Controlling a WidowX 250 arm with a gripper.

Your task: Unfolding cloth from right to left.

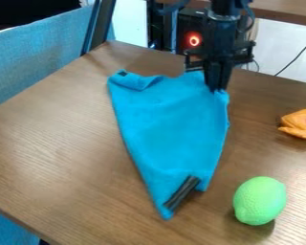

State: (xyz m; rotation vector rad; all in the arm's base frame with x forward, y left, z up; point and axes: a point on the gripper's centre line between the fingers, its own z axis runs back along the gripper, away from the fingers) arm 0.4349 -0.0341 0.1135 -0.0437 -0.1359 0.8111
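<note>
Closest to the camera there's a lime-green, rounded toy fruit (259, 201) with a dimpled skin, sitting just to the right of the action. Biggest thing is the brown wood-grain table (60, 139). On it, around the middle and running up toward the far side, is the bright blue, soft-looking cloth (171, 127), wide at the far end and narrowing to a point near the camera. The far left corner is curled over a bit, so it's definitely not flat.

The black two-finger gripper (217, 89) hangs down at the cloth's far right corner. Its fingers look pressed together with a bit of the edge pinched between them, and the fabric bunches up right there. So I'd call this the grab step, with the actual unfolding still to do.

Smaller stuff: a short, dark, flat strip fixed to the cloth slants across its narrow end, and an orange toy food piece (300, 124) is off near the right edge.

Next move, imo: lift that corner a little, carry it left over the rest, then lower and let go. I'd go slow, since a shallow pinch could slip or drag the whole cloth along.
</note>
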